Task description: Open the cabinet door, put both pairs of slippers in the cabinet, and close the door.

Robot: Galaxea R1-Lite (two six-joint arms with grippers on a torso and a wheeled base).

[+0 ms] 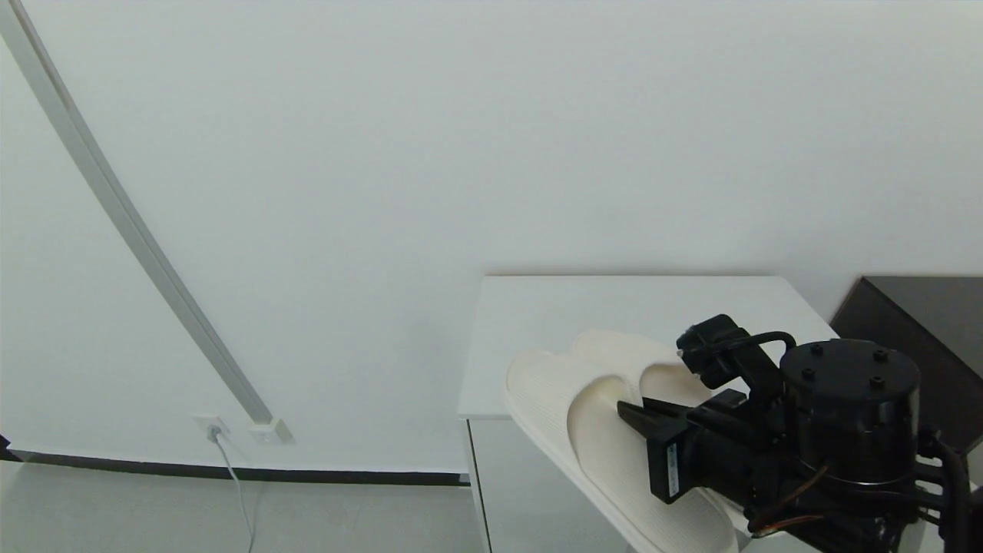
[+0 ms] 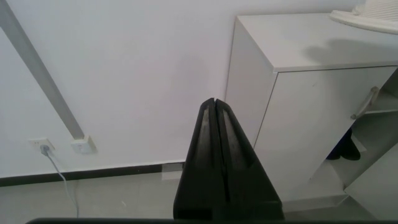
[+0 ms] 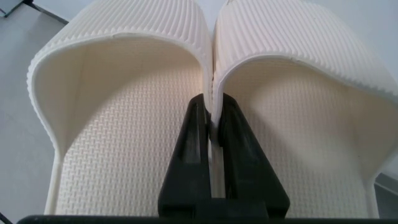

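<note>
A pair of cream ribbed slippers point(image 1: 607, 415) hangs side by side in the air over the front of the white cabinet point(image 1: 630, 307). My right gripper point(image 1: 641, 418) is shut on the two inner edges where the slippers point(image 3: 211, 81) meet, its black fingers point(image 3: 196, 143) pinching them together. The left gripper point(image 2: 215, 109) is shut with nothing in it, held off to the cabinet's left, facing the wall. In the left wrist view the cabinet door point(image 2: 311, 130) with its handle point(image 2: 365, 102) stands partly ajar, with a dark pair of shoes point(image 2: 345, 149) on the shelf inside.
A white wall fills the background. A grey conduit point(image 1: 130, 223) runs down it to a wall socket point(image 1: 211, 426) with a cable. A dark cabinet point(image 1: 921, 322) stands to the right of the white one. Bare floor lies left of the cabinet.
</note>
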